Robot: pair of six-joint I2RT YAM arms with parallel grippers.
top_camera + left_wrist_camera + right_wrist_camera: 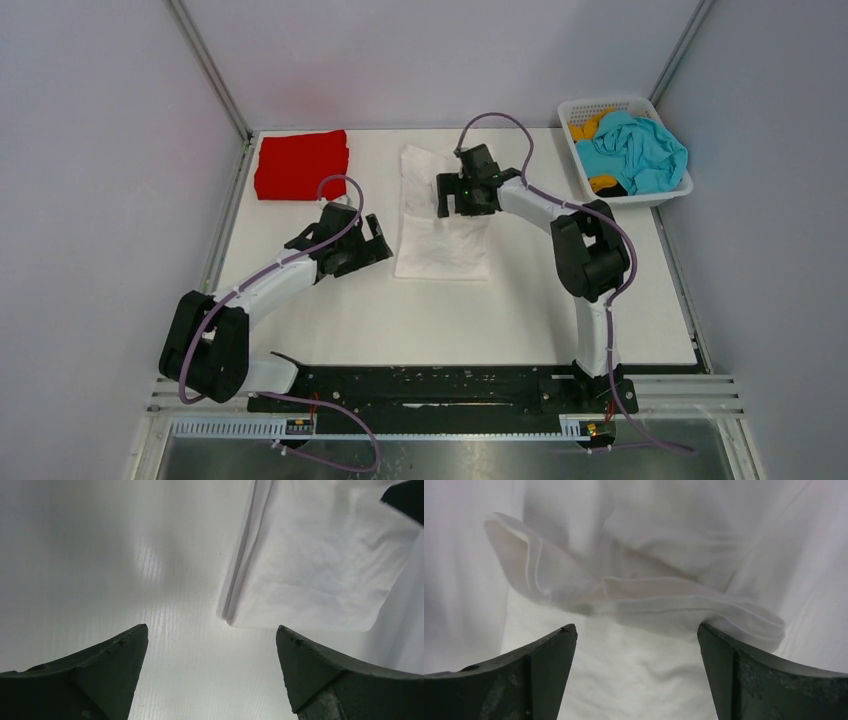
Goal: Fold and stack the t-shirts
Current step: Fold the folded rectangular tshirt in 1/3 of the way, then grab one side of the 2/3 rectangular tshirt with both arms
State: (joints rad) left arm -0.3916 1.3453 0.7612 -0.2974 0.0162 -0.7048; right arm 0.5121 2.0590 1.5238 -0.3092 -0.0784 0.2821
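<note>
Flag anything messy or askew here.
The white cloth t-shirt is half-folded: its far end lies bunched and rumpled. The teal cloth shirt sits crumpled in the white plastic lattice basket.

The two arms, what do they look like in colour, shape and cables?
Both the left arm and the right arm have white tubular links and bulky black joints. A purple cable loops along each. The jaws are dark, wedge-shaped, slightly scuffed.
</note>
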